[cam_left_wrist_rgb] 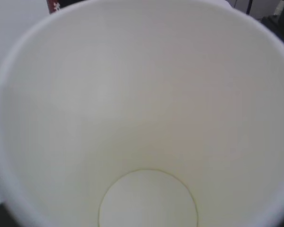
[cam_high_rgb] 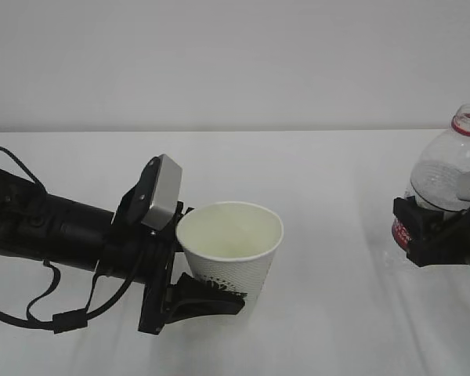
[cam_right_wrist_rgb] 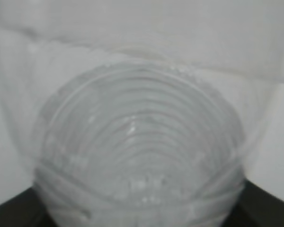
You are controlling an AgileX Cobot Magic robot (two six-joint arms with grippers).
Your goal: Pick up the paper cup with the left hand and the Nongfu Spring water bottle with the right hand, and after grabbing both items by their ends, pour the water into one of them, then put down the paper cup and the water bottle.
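In the exterior view, the small white tapered paper cup (cam_high_rgb: 231, 251) with a dark green print stands near the middle of the white table (cam_high_rgb: 321, 196), tipped slightly toward the camera. The left hand (cam_high_rgb: 189, 299), a black arm with a grey plate, has its pincer jaws spread wide around the cup's lower part. Far to the cup's right, the clear ribbed Nongfu Spring water bottle (cam_high_rgb: 448, 176) with its red neck ring is upright and uncapped, clamped at its dark red label by the right hand (cam_high_rgb: 435, 231).

The left wrist view looks straight into the cup (cam_left_wrist_rgb: 146, 118); its cream inside looks dry, though a thin layer cannot be ruled out.

The right wrist view shows only the bottle's ribbed shoulder (cam_right_wrist_rgb: 139, 146) between dark jaw corners.

Both grasps seem made; pouring and setting down remain.
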